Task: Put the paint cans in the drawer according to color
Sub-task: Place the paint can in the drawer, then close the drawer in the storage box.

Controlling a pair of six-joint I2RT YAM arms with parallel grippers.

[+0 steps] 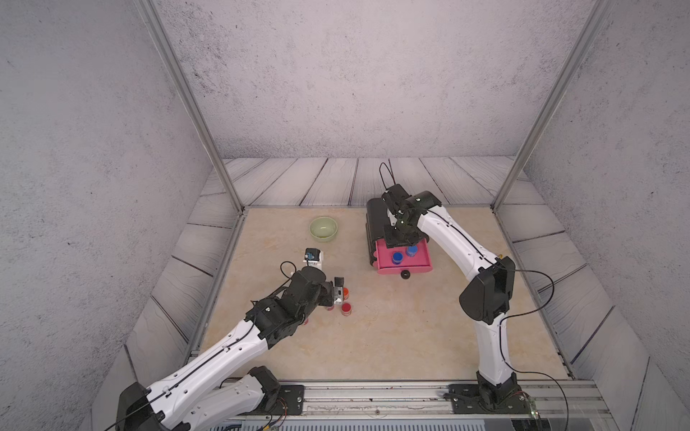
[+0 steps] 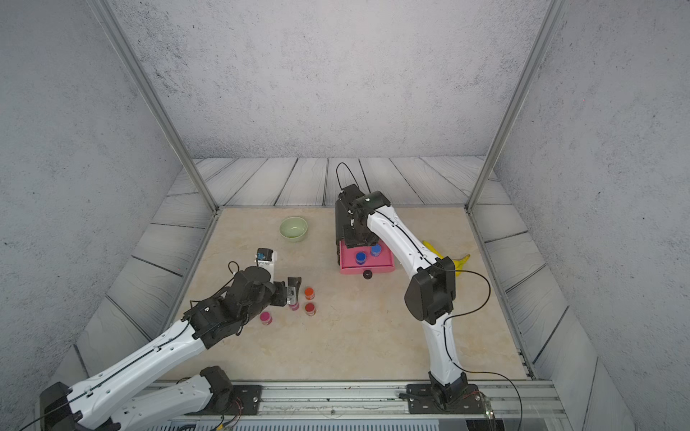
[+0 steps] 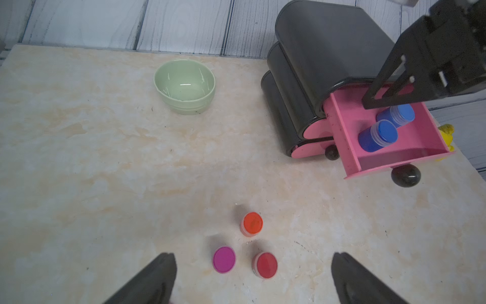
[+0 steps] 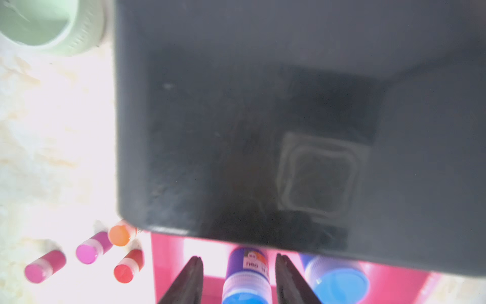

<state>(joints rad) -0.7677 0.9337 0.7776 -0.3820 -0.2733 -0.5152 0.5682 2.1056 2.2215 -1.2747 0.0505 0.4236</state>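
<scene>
Right tool part open above and behind a blue can in the drawer: lower crookedly and you topple it. Left tool, wide open, may bump clustered cans.

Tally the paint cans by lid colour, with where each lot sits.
Blue cans: 2, in the open drawer
Red or orange-red cans: 2, on the table
Magenta cans: 2, on the table
Total: 6
</scene>
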